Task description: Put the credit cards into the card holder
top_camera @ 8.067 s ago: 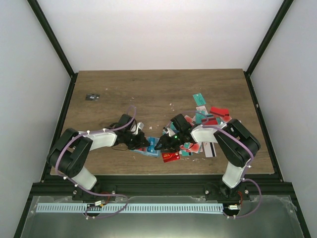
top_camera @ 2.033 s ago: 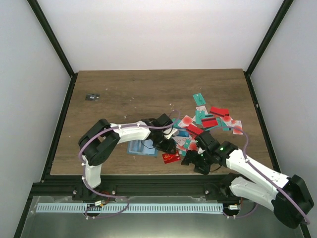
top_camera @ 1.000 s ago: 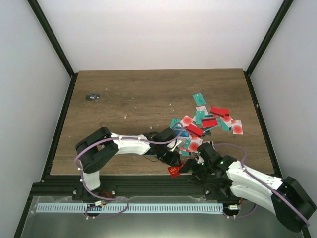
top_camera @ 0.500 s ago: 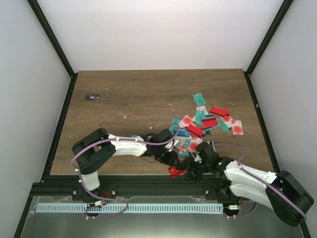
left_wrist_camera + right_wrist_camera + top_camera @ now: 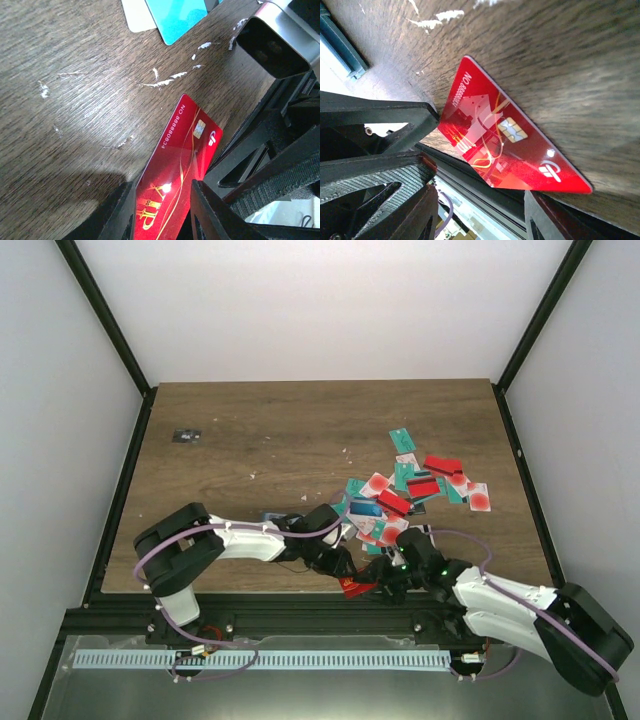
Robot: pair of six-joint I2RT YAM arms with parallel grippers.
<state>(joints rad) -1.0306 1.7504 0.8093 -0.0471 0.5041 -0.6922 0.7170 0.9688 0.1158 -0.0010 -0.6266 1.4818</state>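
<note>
A red credit card (image 5: 355, 587) lies at the table's near edge and hangs partly over it. My left gripper (image 5: 340, 568) is open above its inner end; in the left wrist view the card (image 5: 181, 160) fills the gap between my fingers (image 5: 162, 215). My right gripper (image 5: 383, 580) is open at the overhanging end, the card ahead of its fingertips in its wrist view (image 5: 480, 215). A heap of teal, red and white cards (image 5: 405, 488) lies behind. The card holder is hidden, probably under my left arm.
A small dark object (image 5: 186, 436) lies at the far left. The black frame rail (image 5: 300, 615) runs just below the table edge. A teal card (image 5: 175, 12) and a white card (image 5: 137, 17) lie beyond the red one. White scratches mark the wood.
The red card has slid from beside the holder to the near edge and now overhangs it. Both grippers moved toward that edge with it. My left arm now covers the holder.
</note>
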